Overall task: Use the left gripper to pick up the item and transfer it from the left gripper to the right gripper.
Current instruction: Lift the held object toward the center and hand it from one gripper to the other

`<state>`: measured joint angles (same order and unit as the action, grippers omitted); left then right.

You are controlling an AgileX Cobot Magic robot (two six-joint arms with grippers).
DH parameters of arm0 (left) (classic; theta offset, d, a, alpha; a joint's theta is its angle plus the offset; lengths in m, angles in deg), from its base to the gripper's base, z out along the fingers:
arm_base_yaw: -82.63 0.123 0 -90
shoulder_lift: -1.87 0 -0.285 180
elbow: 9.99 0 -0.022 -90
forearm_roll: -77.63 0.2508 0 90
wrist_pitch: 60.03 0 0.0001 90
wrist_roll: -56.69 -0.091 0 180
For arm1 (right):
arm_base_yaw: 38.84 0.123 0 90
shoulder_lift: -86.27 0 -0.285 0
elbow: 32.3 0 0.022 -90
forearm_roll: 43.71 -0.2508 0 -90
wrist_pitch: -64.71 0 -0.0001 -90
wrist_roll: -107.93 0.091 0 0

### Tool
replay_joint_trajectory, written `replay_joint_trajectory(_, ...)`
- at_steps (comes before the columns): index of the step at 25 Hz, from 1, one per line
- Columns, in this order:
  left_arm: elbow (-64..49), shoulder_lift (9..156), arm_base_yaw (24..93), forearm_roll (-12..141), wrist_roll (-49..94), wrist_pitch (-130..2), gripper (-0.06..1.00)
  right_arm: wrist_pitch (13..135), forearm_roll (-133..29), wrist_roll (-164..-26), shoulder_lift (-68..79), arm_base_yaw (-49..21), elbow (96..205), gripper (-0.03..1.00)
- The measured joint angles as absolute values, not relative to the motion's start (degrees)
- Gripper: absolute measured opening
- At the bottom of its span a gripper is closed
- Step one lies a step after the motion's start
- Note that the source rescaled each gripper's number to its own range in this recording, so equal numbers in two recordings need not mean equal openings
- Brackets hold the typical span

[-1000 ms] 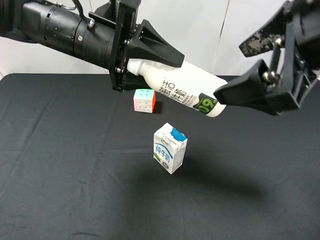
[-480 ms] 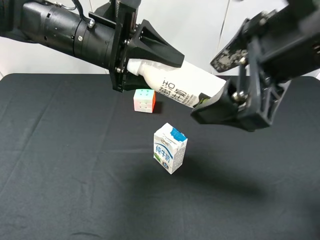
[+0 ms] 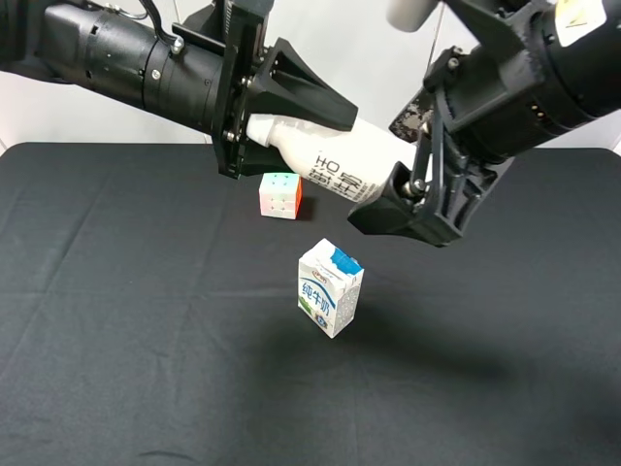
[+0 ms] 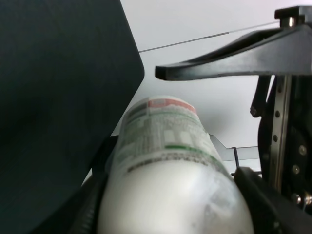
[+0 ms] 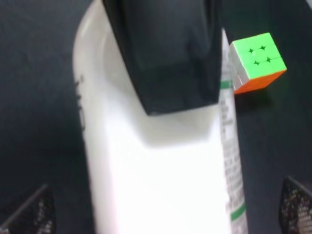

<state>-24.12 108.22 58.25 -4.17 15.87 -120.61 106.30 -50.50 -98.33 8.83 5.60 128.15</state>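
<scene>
Bottle (image 3: 335, 167) in mid-air, about to change hands.

The left gripper (image 3: 309, 136) is clamped on the bottle's neck end and holds it slanting high above the black table (image 3: 116, 320), where the cube (image 3: 280, 194) and the carton (image 3: 331, 287) stand. Within the last second the right gripper (image 3: 378, 175) has swung in from the side. Its fingers (image 3: 383, 209) now straddle the bottle's base, wide apart and not yet pressing on it. The handover looks ready for the closing squeeze, and the left should let go only after that. Dark letters "HO" can be read on the bottle beside Chinese characters; its green mark is now hidden behind the right gripper. The carton carries the characters 纯牛奶. The right arm's yellow sticker (image 3: 582, 10) is too cut off to read.
</scene>
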Motion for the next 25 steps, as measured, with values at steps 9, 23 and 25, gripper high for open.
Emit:
replay_joint_trajectory(9, -24.1, 108.2, 58.2, -4.2, 15.9, -120.6, 0.02, 105.0, -50.5, -98.3, 5.8, 5.6, 128.1, 1.0)
replay_joint_trajectory(23, -24.1, 108.2, 58.2, -4.2, 15.9, -120.6, 0.02, 105.0, -50.5, -98.3, 5.1, 5.6, 128.1, 0.66)
replay_joint_trajectory(25, -24.1, 108.3, 58.2, -4.2, 15.9, -120.6, 0.02, 104.9, -50.3, -98.3, 5.1, 5.6, 128.1, 0.21)
